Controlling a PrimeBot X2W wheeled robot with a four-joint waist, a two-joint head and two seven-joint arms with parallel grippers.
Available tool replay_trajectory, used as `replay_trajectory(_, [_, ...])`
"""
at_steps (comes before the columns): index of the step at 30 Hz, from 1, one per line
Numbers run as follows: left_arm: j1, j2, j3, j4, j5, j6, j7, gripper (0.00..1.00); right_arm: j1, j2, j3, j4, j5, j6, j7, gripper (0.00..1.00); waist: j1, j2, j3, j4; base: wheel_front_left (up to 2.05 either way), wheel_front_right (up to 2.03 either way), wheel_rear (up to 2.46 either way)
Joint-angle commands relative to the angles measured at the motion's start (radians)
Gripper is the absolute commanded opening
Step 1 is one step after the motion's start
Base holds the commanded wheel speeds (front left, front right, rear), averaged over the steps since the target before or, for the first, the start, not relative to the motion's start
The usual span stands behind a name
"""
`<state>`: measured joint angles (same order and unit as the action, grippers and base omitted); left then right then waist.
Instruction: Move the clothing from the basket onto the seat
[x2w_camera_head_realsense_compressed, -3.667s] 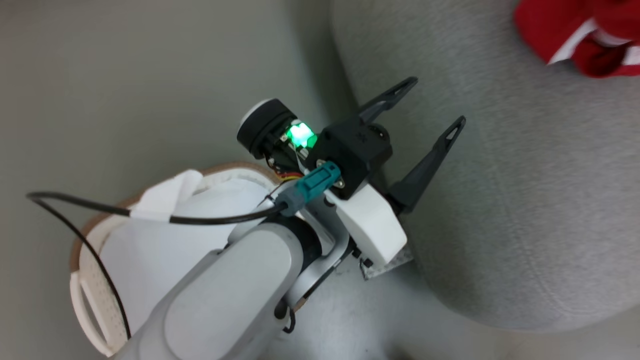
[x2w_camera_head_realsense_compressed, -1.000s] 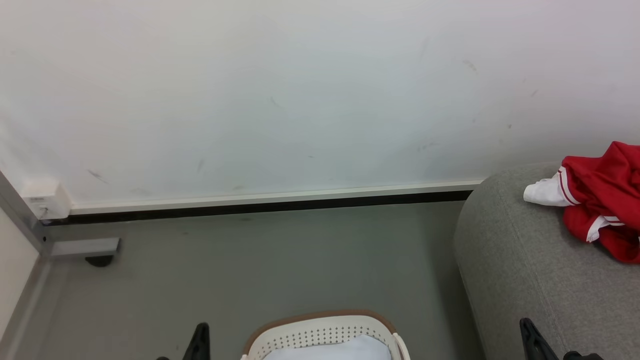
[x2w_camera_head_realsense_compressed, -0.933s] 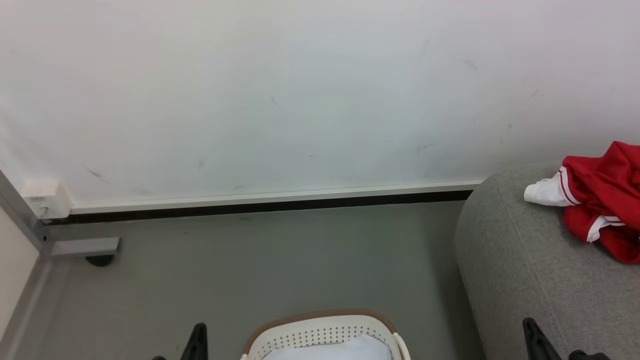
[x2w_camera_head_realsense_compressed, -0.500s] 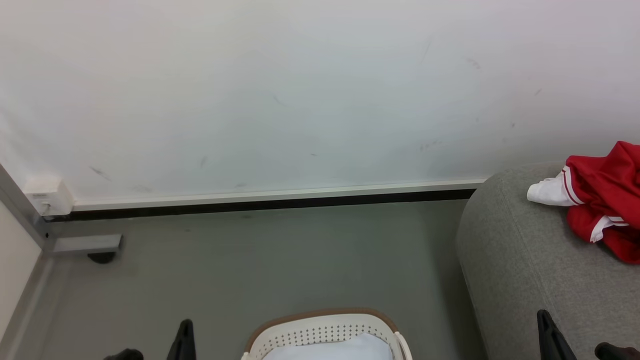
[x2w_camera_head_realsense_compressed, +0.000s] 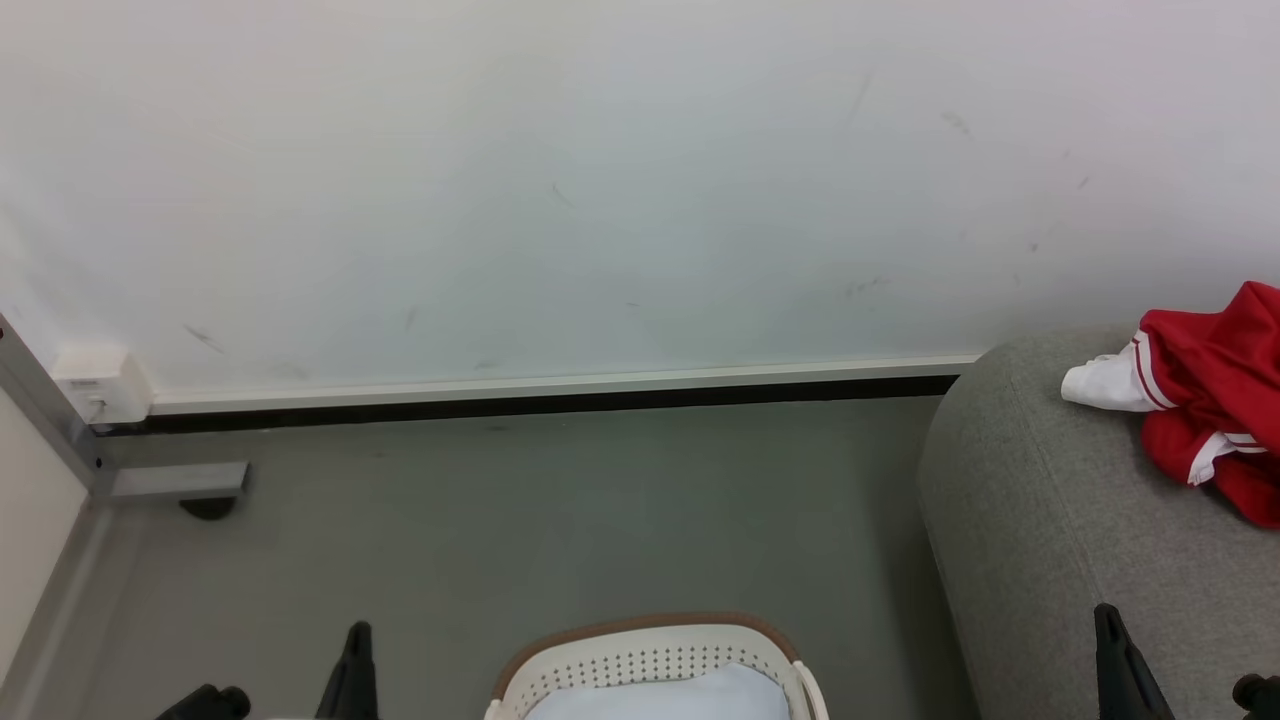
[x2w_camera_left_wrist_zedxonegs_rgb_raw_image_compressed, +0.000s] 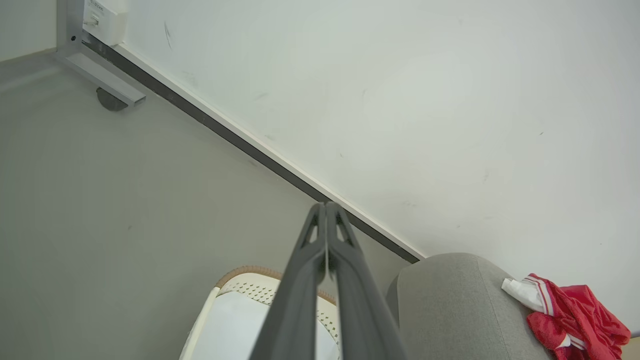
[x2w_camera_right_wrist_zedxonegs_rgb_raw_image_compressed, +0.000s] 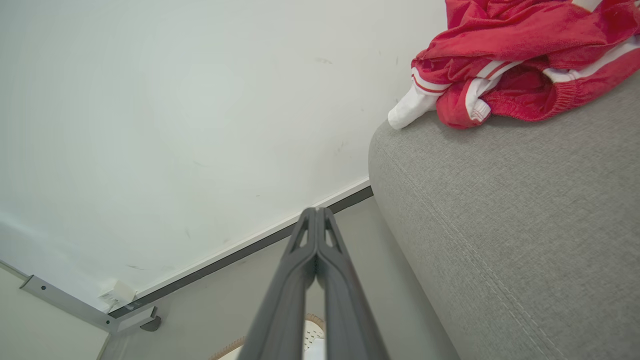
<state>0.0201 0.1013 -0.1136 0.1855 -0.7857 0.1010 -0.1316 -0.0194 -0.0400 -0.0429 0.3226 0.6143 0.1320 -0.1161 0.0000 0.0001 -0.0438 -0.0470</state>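
Red clothing (x2w_camera_head_realsense_compressed: 1215, 400) is piled at the right edge on the grey sofa (x2w_camera_head_realsense_compressed: 1050, 560). The white basket (x2w_camera_head_realsense_compressed: 640, 660) at bottom centre has a pale lining (x2w_camera_head_realsense_compressed: 655, 700). The left gripper (x2w_camera_left_wrist_zedxonegs_rgb_raw_image_compressed: 325, 210) and right gripper (x2w_camera_right_wrist_zedxonegs_rgb_raw_image_compressed: 316, 212) are both pinched closed, empty.

My head camera looks down from behind the basket (x2w_camera_head_realsense_compressed: 640, 658); both wrist cameras aim over it, all sharing the sofa (x2w_camera_head_realsense_compressed: 1050, 540) beside it.

Home-like room: grey sofa (x2w_camera_head_realsense_compressed: 1050, 560), laundry basket (x2w_camera_head_realsense_compressed: 640, 626)
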Motion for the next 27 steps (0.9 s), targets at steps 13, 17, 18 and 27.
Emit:
replay_trajectory(13, [-0.045,-0.006,0.047,-0.02,-0.176,-0.033,0.048,0.0,-0.047,-0.011,-0.018,-0.027,0.206,-0.001,0.046,0.0,0.0,-0.0001,0.006,0.006,0.0,0.0,0.0])
replay_trajectory(17, [-0.052,-0.008,0.06,-0.021,-0.224,-0.042,0.061,0.0,-0.053,-0.012,-0.021,-0.029,0.261,-0.001,0.058,0.0,0.0,-0.0001,0.007,0.008,0.0,0.0,0.0])
replay_trajectory(18, [-0.053,-0.009,0.063,-0.021,-0.234,-0.043,0.064,0.0,-0.054,-0.013,-0.022,-0.03,0.274,-0.001,0.061,0.0,0.0,-0.0001,0.008,0.009,0.0,0.0,0.0])
replay_trajectory(27, [-0.065,-0.013,0.087,-0.023,-0.329,-0.061,0.09,0.0,-0.064,-0.015,-0.028,-0.035,0.389,-0.001,0.087,0.0,0.0,-0.0001,0.012,0.013,0.0,0.0,0.0])
